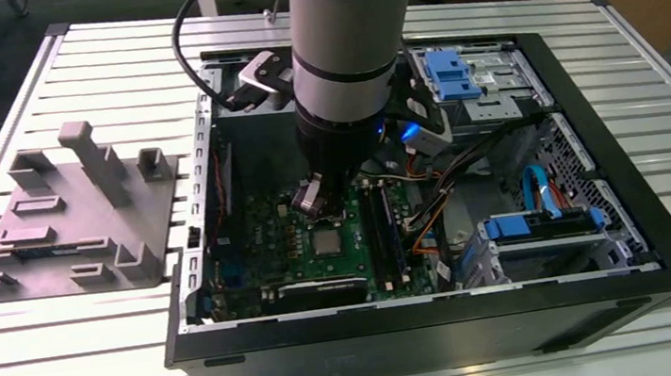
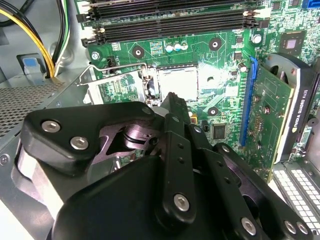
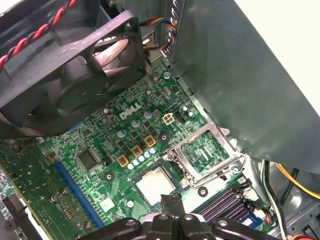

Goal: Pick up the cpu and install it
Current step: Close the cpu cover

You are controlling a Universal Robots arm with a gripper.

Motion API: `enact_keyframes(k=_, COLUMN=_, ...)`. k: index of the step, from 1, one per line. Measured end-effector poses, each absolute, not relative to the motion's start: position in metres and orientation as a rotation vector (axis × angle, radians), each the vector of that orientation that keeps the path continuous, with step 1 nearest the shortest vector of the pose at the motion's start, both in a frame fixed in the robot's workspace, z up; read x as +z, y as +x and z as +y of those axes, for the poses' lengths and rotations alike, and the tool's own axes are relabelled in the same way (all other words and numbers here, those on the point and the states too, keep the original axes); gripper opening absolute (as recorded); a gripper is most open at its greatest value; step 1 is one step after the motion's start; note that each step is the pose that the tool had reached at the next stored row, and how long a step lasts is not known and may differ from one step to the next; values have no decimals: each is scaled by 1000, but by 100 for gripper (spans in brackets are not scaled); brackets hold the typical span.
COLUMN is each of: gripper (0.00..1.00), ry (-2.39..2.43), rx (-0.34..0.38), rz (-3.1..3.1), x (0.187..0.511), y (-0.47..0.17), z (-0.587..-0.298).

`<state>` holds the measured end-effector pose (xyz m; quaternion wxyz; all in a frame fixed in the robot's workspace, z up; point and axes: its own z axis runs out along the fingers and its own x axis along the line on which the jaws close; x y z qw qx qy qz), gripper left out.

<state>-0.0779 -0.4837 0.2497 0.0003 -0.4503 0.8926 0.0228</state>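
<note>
- We see the tool (image 3: 171, 204) closed, its tips together and gripping nothing.
- The cpu (image 3: 155, 185) lies flat in its socket on the green board (image 3: 50, 150), directly beneath the tool; we cannot tell whether they touch.
- The socket frame (image 3: 205, 152) stands flipped open just beside the tool.

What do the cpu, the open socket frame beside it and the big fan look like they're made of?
The cpu: likely a metal top, matte silvery-grey with an even, pale sheen. The socket frame: bright stamped metal, judging by the glints along its thin edges. The fan: probably black moulded plastic, dull, with soft highlights on the blades.
</note>
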Motion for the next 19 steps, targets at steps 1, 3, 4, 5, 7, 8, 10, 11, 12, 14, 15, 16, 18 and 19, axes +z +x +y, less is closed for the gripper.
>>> enact_keyframes(k=1, gripper=10, ry=-1414, rx=72, rz=2804, x=250, y=-78, z=-484)
enact_keyframes(k=3, gripper=10, ry=-1415, rx=72, rz=2803, x=250, y=-77, z=-484)
enact_keyframes(k=4, gripper=10, ry=-1415, rx=72, rz=2803, x=250, y=-77, z=-484)
enact_keyframes(k=5, gripper=10, ry=-1415, rx=72, rz=2803, x=250, y=-76, z=-484)
enact_keyframes(k=7, gripper=10, ry=-1415, rx=72, rz=2803, x=250, y=-73, z=-484)
enact_keyframes(k=8, gripper=10, ry=-1415, rx=72, rz=2803, x=250, y=-72, z=-484)
enact_keyframes(k=10, gripper=10, ry=-1416, rx=72, rz=2803, x=250, y=-69, z=-483)
enact_keyframes(k=11, gripper=10, ry=-1416, rx=72, rz=2803, x=250, y=-68, z=-483)
enact_keyframes(k=12, gripper=10, ry=-1416, rx=72, rz=2803, x=250, y=-68, z=-483)
enact_keyframes(k=14, gripper=10, ry=-1416, rx=72, rz=2803, x=250, y=-68, z=-483)
enact_keyframes(k=15, gripper=10, ry=-1416, rx=72, rz=2803, x=250, y=-68, z=-483)
enact_keyframes(k=16, gripper=10, ry=-1415, rx=79, rz=2800, x=250, y=-68, z=-483)
enact_keyframes(k=18, gripper=10, ry=-1411, rx=127, rz=2783, x=250, y=-68, z=-483)
enact_keyframes(k=19, gripper=10, ry=-1410, rx=151, rz=2774, x=250, y=-68, z=-483)
